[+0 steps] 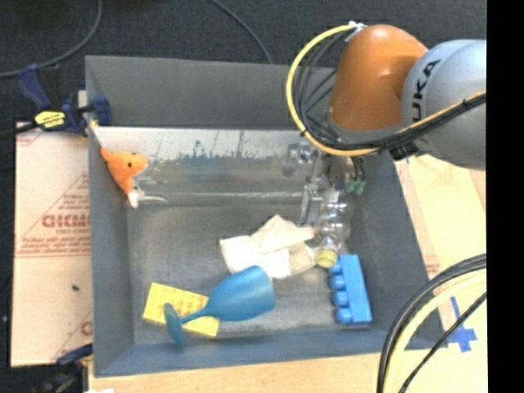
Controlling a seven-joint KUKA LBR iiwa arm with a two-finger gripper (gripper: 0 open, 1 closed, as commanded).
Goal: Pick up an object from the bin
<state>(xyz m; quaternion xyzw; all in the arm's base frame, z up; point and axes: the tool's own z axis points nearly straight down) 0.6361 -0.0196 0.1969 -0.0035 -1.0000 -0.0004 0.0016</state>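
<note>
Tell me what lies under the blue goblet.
The blue goblet lies on its side across a flat yellow piece, which shows on either side of the stem. Anything beneath the stem and cup is covered and cannot be seen.

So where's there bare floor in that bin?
The widest bare floor is on the left, between the orange toy fish at the back and the flat yellow block at the front. Another strip runs along the bin's back wall, from the fish to the end effector. It is crowded around the crumpled white cloth, blue plastic goblet and blue studded brick.
</note>
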